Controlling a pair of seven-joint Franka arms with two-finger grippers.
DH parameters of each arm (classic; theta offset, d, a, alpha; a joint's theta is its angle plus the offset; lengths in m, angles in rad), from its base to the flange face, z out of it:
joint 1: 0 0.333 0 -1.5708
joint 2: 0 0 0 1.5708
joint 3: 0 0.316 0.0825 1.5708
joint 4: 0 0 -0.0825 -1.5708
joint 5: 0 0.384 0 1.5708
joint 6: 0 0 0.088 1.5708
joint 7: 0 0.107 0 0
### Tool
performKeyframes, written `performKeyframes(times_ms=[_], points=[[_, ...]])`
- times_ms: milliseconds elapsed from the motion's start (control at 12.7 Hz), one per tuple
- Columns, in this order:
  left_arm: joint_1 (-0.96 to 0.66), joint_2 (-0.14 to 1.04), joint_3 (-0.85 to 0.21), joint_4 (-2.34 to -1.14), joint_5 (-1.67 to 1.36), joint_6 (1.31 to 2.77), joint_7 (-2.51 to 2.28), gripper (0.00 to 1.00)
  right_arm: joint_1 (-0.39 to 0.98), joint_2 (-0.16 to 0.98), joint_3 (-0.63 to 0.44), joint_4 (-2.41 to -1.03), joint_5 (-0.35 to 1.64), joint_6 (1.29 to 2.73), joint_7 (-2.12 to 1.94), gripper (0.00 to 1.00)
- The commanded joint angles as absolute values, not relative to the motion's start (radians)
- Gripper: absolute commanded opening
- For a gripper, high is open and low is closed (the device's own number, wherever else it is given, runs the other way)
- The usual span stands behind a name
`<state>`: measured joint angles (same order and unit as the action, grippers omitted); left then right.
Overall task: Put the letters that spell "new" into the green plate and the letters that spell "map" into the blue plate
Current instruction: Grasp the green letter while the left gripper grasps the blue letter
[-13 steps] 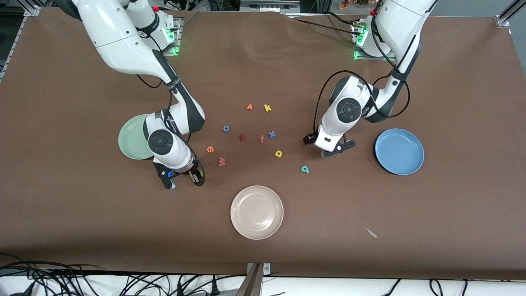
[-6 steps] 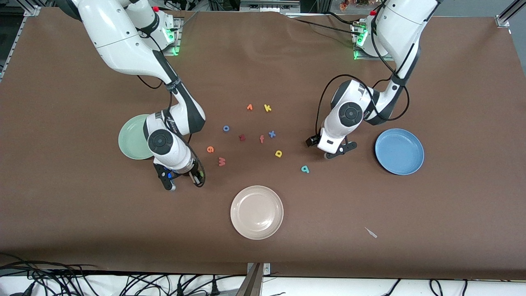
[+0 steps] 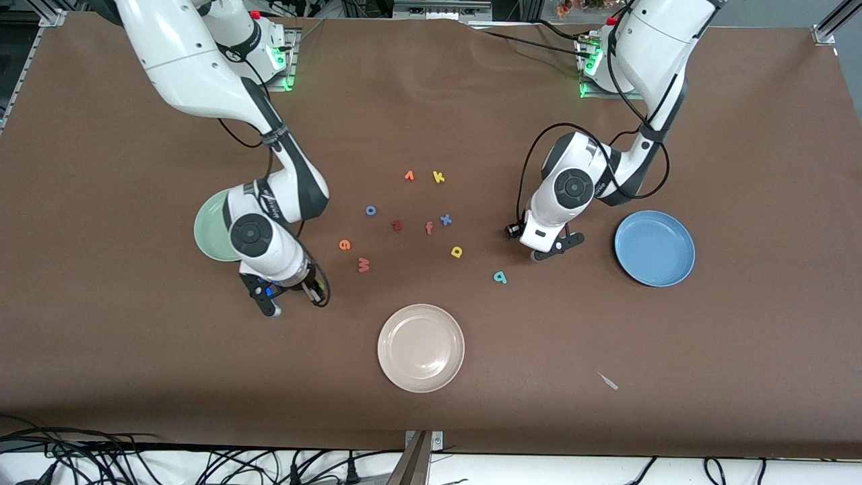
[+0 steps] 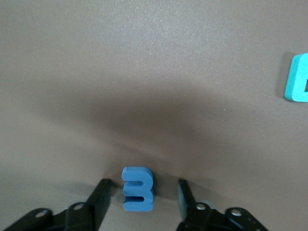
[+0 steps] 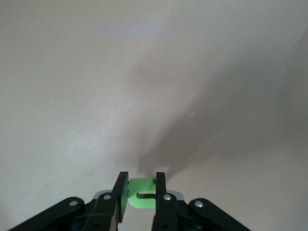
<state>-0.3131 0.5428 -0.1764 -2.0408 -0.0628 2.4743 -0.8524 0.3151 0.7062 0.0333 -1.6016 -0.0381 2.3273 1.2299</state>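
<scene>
No legible labels (only loose foam letters (image 3: 438, 177))

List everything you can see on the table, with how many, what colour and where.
green plate: one, mint, right arm's end, partly under that arm
blue plate: one, blue, left arm's end
beige plate: one, beige, nearest the camera
e, w: orange, salmon, near the green plate
a, p: yellow, teal, mid-table
n: green, in right gripper
m: blue, between left gripper's fingers
other letters: orange, yellow k, blue o, dark red, f, x
scrap: pale, near the camera
right gripper: shut on n
left gripper: open around m
</scene>
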Motion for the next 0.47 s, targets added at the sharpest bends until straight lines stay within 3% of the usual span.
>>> performKeyframes(times_ms=[0, 237, 395], points=[[-0.305, 0.549, -0.178, -2.046, -0.083, 2.479, -0.842, 0.48, 0.249, 0.603, 0.034, -1.627, -0.048, 2.174, 1.064, 0.06], [-0.305, 0.548, -0.178, -2.048, -0.080, 2.474, -0.844, 0.38, 0.238, 0.519, -0.046, -1.672, -0.048, 2.065, 0.932, 0.07], [-0.305, 0.549, -0.178, -2.048, -0.075, 2.474, -0.844, 0.31, 0.238, 0.419, -0.115, -1.806, -0.028, 2.072, 0.798, 0.07]])
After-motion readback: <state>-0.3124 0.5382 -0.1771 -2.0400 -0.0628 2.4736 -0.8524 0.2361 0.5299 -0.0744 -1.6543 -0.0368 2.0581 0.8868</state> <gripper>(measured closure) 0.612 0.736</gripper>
